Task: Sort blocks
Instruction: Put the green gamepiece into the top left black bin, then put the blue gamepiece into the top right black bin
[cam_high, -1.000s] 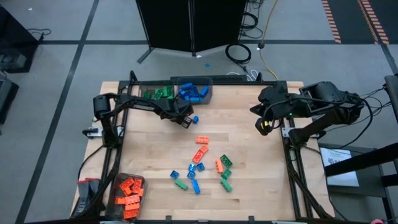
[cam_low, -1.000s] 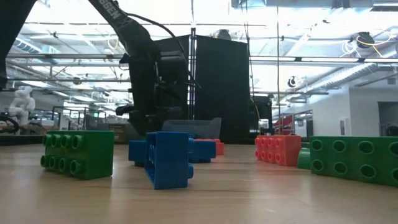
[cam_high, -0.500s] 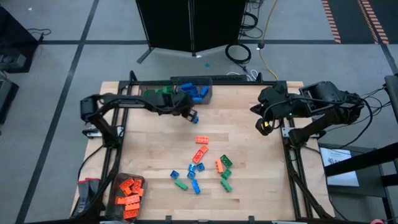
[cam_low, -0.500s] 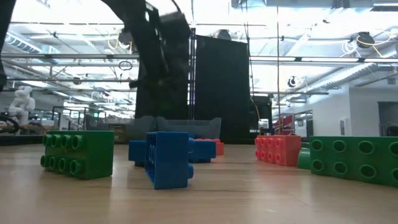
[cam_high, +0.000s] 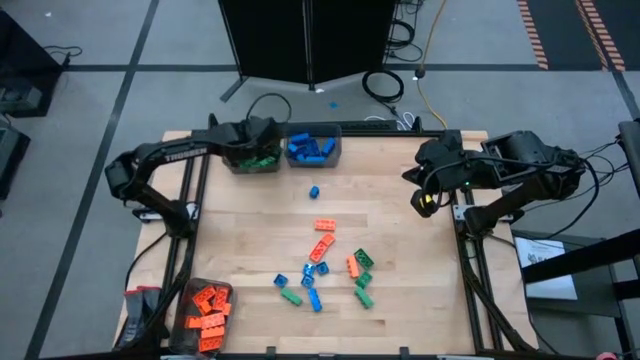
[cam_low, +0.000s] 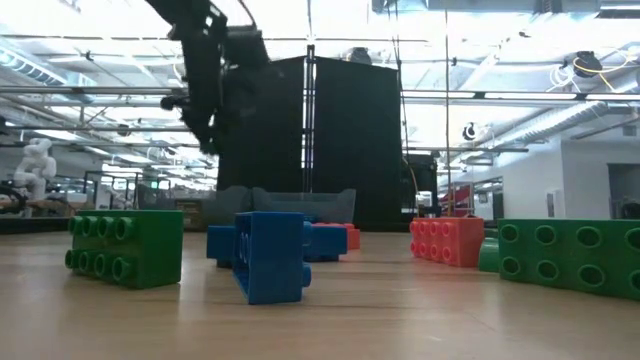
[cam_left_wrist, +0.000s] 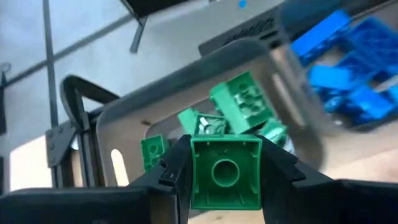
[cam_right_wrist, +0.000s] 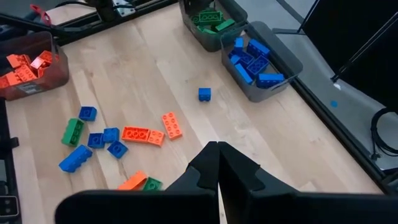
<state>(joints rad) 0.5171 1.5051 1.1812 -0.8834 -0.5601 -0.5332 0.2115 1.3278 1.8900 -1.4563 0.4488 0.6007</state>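
Low view has the closest stuff: a green block (cam_low: 125, 247), a blue block (cam_low: 268, 254) standing on its side, an orange block (cam_low: 446, 240) and another green one at the right edge, all sitting on the tabletop (cam_low: 320, 320).

From above, that loose pile (cam_high: 325, 265) sits mid-tabletop, orange, green and blue mixed together, and one small blue block (cam_high: 314, 191) lies on its own further back. A bin of orange blocks (cam_high: 206, 307) sits at the near left corner.

Right tool (cam_high: 424, 200) hangs over the right edge of the tabletop, fingers pressed shut with nothing in them.

At the far edge, the green bin (cam_high: 252, 156) and blue bin (cam_high: 314, 147) sit side by side. Left tool (cam_left_wrist: 225, 171) is up over the green bin, clamped on a green brick (cam_left_wrist: 225, 173), with more green ones in the bin right below it.
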